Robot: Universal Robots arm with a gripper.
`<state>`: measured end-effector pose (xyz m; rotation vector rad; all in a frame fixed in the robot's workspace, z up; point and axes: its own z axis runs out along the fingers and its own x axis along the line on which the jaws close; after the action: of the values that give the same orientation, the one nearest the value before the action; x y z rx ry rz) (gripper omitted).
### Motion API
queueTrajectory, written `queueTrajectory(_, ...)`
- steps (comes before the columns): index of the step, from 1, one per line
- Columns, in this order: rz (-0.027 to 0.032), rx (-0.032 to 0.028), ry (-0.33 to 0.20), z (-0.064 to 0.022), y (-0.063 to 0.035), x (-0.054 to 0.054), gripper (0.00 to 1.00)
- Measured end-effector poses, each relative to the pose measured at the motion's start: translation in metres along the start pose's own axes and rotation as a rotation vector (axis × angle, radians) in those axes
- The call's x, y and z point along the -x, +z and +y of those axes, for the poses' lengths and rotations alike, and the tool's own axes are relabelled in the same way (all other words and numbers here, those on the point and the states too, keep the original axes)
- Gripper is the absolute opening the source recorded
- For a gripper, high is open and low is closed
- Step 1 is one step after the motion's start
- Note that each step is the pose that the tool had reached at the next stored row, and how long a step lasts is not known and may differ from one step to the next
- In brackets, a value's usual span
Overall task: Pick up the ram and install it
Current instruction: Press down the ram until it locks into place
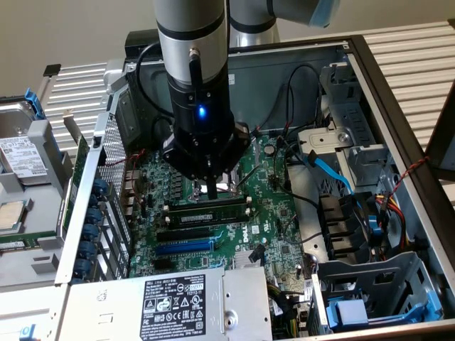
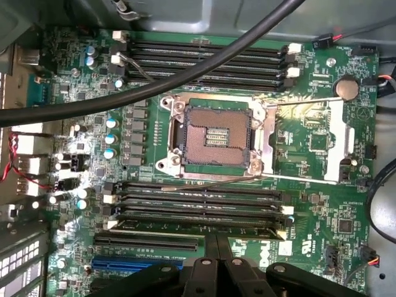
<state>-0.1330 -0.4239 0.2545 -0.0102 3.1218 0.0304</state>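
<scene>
We catalogue, largest first, an open desktop computer case (image 1: 398,121) lying on its side, with the motherboard (image 1: 270,206) as our landmark.

Robot arm (image 1: 192,42): grey and black, with a lit blue lamp, standing over the board's centre.

Power supply (image 1: 170,302): silver box at the board's near edge, carrying a black label of white print too small for us to read.

Motherboard, wrist view (image 2: 322,216): green, with white "DELL" lettering near the gripper.

CPU socket (image 2: 213,133): open, metal-framed, mid-board, between two banks of black memory slots.

Ram (image 1: 207,211): green stick with black chips, lying along the slot bank on the near side of the socket, just below the gripper; in the wrist view (image 2: 204,228) it sits in the slot nearest the fingers.

Blue expansion slot (image 1: 183,247): beside the black slots, toward the power supply.

Gripper (image 1: 212,190): black, just above the ram; we cannot tell how its claw stands.

Coin cell battery (image 2: 346,88): round, at the board's corner.
</scene>
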Motion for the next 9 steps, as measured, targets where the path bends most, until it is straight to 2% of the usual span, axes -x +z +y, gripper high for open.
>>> queueTrajectory(7,-0.0019,-0.0016,0.093,0.0,0.0003,0.0,0.11)
queueTrajectory(9,-0.002,-0.0018,0.102,0.0,0.0003,0.0,0.11)
